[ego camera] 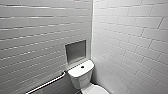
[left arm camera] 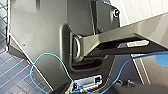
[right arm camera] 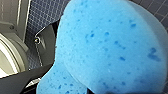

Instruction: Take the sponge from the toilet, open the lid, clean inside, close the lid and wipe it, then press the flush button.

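The bright blue sponge looms very close in the right wrist view, and my right gripper is shut on it. In the head view, the white toilet stands in the corner of the tiled walls, low and right of centre. The small dark flush button sits in the middle of its flat tank top. Below the tank, the back of the white oval lid reaches the picture's lower edge and looks closed. My left gripper is open and holds nothing.
A metal grab bar runs along the left wall beside the tank. A square recessed niche sits in that wall above the tank. A blue cable loops across the robot's grey body. Dark tiled floor lies below the sponge.
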